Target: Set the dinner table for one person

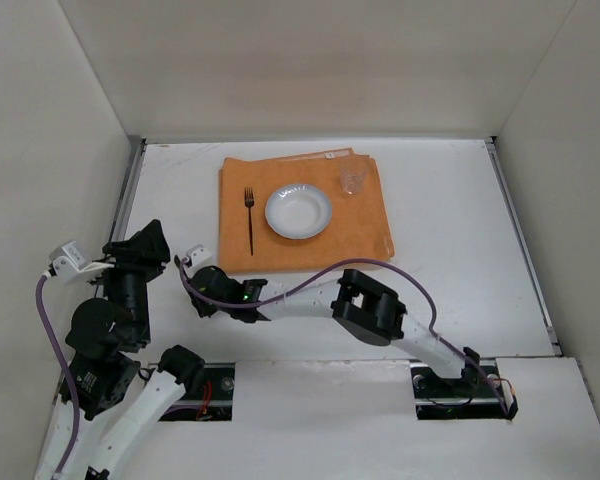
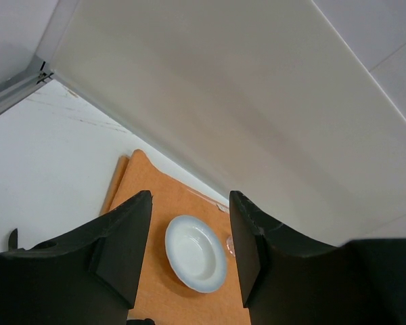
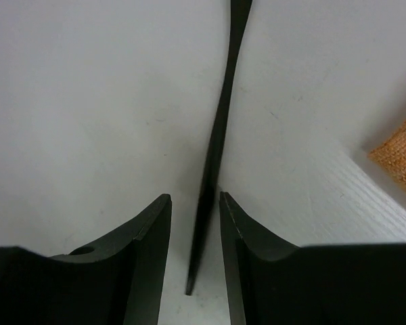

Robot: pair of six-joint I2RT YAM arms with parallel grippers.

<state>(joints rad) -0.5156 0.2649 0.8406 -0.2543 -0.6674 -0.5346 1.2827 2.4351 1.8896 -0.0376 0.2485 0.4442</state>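
The dinner table (image 1: 450, 230) is a white tabletop between white walls. An orange placemat (image 1: 360, 235) lies at its far middle with a black fork (image 1: 249, 220), a white plate (image 1: 298, 211) and a clear glass (image 1: 354, 177) on it. My right gripper (image 1: 200, 302) reaches left to the table just off the mat's near left corner. In the right wrist view it (image 3: 195, 203) is open, its jaws straddling a thin black utensil handle (image 3: 220, 135) that lies flat on the table, with a gap on each side. My left gripper (image 1: 148, 242) is open and empty, raised at the left; between its fingers the left wrist view shows the plate (image 2: 195, 252).
White walls enclose the table on the left, back and right. The placemat's corner (image 3: 402, 159) shows at the right of the right wrist view. The left arm stands close beside the right gripper. A purple cable (image 1: 380, 265) loops over the right arm.
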